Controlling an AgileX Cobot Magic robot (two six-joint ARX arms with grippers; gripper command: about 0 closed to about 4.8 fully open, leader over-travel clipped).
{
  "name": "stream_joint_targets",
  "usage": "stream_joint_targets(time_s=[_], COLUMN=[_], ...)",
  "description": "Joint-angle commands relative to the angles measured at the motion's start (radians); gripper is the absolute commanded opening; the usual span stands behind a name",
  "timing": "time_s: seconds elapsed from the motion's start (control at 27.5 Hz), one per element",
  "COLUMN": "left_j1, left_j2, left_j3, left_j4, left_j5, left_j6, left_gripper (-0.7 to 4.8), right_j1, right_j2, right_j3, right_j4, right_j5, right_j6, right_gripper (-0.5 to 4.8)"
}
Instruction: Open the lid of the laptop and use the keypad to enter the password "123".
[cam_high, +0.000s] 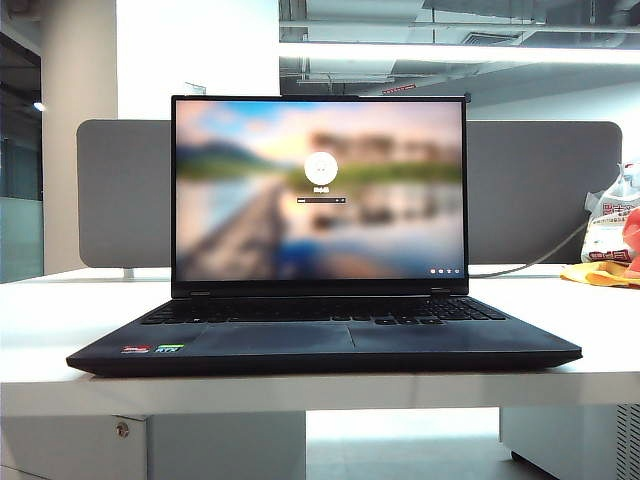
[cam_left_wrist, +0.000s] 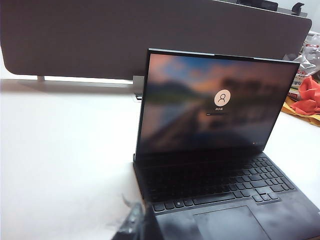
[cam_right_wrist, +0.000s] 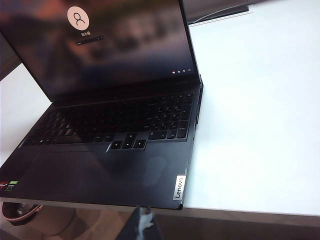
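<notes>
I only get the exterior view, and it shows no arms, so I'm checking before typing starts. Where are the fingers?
Observer: The left fingers are high above the table, toward the laptop's left side; I can't tell whether they are open or shut.
Operator: And the right?
Observer: The right fingers are just off the front edge, near the Lenovo badge.
Operator: Open?
Observer: No, shut, and holding nothing.

The laptop (cam_right_wrist: 125, 150) lies open, lid (cam_right_wrist: 100, 45) lit, keypad (cam_right_wrist: 115, 120) bare; the right gripper (cam_right_wrist: 142, 225), jaws closed, hangs off its front edge.
</notes>
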Motion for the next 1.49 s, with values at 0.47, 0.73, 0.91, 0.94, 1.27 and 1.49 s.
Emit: stream_joint_targets(time_s=[0.47, 0.73, 0.91, 0.94, 1.27, 1.49], left_j1=[0.167, 0.163, 0.163, 0.163, 0.086, 0.105], left_j2=[-0.034, -0.034, -0.034, -0.034, -0.034, -0.034], left_j3=[-0.357, -0.483, -0.54, -0.551, -0.604, -0.604], left_j4=[0.384, 0.492, 0.542, 0.555, 0.604, 0.604], left_j5=[-0.044, -0.039, -0.038, -0.037, -0.058, -0.109], left_j6=[0.034, 0.045, 0.038, 0.035, 0.031, 0.031], left_gripper=[-0.03, -0.03, -0.03, -0.03, -0.03, -0.03], right_j1=[0.0, 0.0, 0.0, 0.0, 0.0, 0.0], right_j2=[0.001, -0.001, 0.0, 0.0, 0.0, 0.0], right_j3=[0.006, 0.006, 0.006, 0.006, 0.006, 0.006], right_j4=[0.013, 0.013, 0.013, 0.013, 0.013, 0.013], right_j5=[0.004, 0.004, 0.004, 0.004, 0.004, 0.004], right_j6=[0.004, 0.004, 0.003, 0.004, 0.004, 0.003], right_gripper=[-0.05, -0.05, -0.05, -0.05, -0.05, -0.05])
